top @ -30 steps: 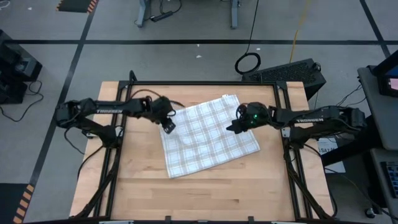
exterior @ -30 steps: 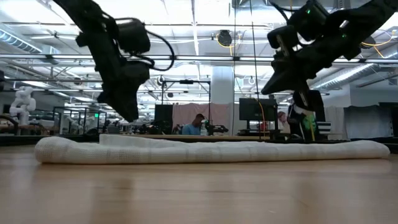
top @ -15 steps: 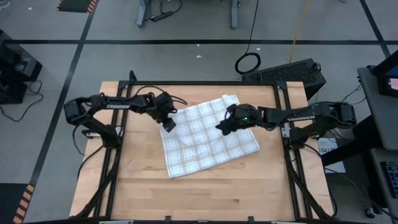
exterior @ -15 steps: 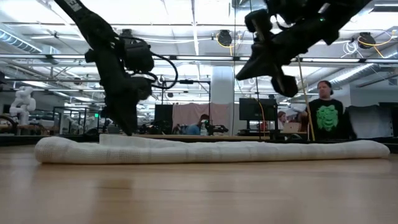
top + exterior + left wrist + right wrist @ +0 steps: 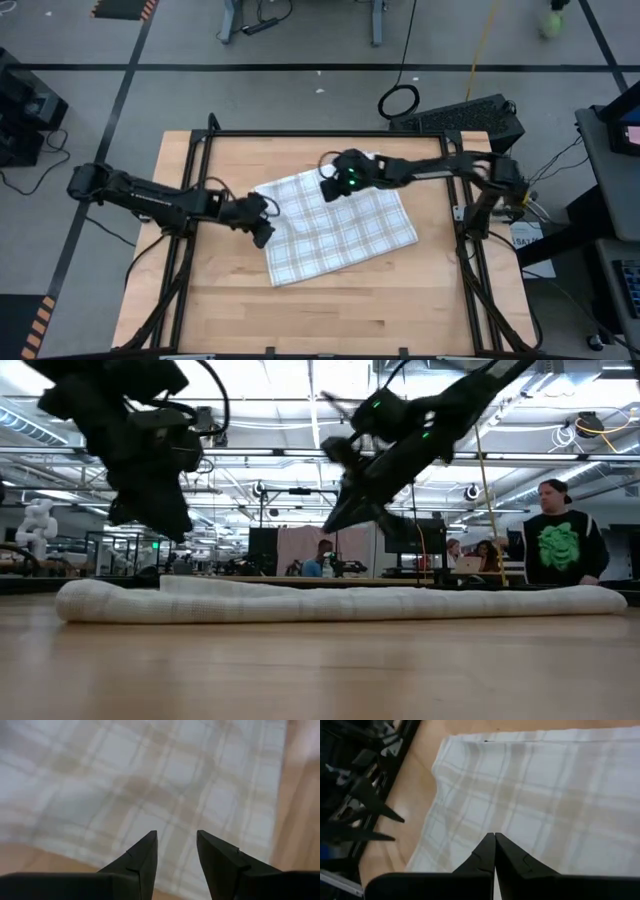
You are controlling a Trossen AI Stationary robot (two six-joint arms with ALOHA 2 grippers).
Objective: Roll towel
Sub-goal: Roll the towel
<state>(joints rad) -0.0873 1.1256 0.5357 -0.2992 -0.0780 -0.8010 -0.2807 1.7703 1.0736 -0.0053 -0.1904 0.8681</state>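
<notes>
Lying flat mid-table, the towel (image 5: 338, 225) has nothing on it. Left gripper (image 5: 263, 232) hovers at its left edge, fingers parted, empty; right gripper (image 5: 327, 187), fingers pressed together, hangs over its far edge. A person (image 5: 562, 545) stands behind.

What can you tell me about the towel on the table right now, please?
The towel is thin white cloth with a tan-grey check. It lies spread flat and askew on the wooden table, unrolled, its far edge slightly bunched. The left gripper, fingers apart, hovers at its left edge; the right gripper, shut, hangs over its far part. Neither visibly grips it.
</notes>
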